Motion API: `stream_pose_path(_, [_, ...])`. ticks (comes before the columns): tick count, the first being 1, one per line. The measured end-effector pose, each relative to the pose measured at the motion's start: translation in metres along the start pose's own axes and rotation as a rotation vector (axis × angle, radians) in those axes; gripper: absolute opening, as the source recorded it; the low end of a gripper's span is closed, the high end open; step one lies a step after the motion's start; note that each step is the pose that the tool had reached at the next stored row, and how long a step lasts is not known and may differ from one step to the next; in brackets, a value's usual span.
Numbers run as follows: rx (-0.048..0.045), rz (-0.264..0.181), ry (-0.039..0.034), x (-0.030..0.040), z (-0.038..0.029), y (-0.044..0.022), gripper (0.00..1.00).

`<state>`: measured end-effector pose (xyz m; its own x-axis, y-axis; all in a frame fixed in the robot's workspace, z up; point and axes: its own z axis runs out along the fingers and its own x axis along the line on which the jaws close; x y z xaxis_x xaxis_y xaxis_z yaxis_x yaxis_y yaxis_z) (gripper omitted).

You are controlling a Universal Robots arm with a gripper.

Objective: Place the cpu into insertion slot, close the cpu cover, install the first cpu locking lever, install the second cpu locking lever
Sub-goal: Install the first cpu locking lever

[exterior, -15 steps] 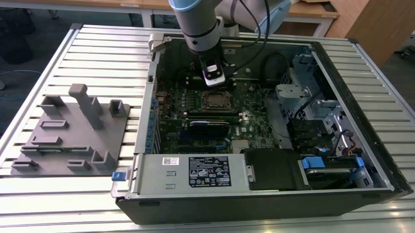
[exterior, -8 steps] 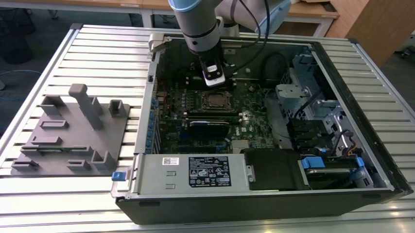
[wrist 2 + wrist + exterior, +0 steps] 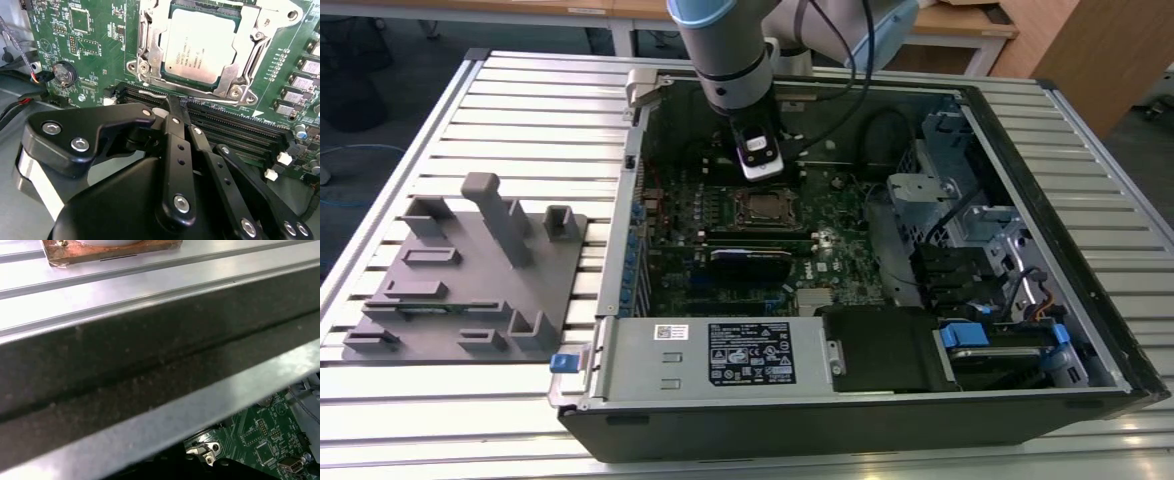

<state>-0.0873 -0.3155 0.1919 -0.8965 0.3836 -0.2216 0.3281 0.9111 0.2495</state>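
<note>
Sitting in insertion slot [image 3: 200, 50], cpu [image 3: 197, 47] just beyond claw [image 3: 177, 107] (fingers together)

Your surroundings: an open computer case [image 3: 1067, 300] on the slatted bench [image 3: 520, 90].
Beside the case you have a grey fixture block [image 3: 460, 285]; inside it, a labelled power supply [image 3: 707, 355].

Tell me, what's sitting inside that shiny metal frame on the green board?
The cpu, a flat grey square, sits inside the cover. The frame lies over the cpu's edges. The slot beneath is covered, so it cannot be seen. The pincer is just beside the frame, holding nothing.
</note>
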Motion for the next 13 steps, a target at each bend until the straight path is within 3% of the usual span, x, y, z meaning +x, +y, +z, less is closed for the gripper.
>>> stream_pose_path(13, [0.0073,-0.002,-0.0029,0.0009,0.0036,-0.0010,0.10])
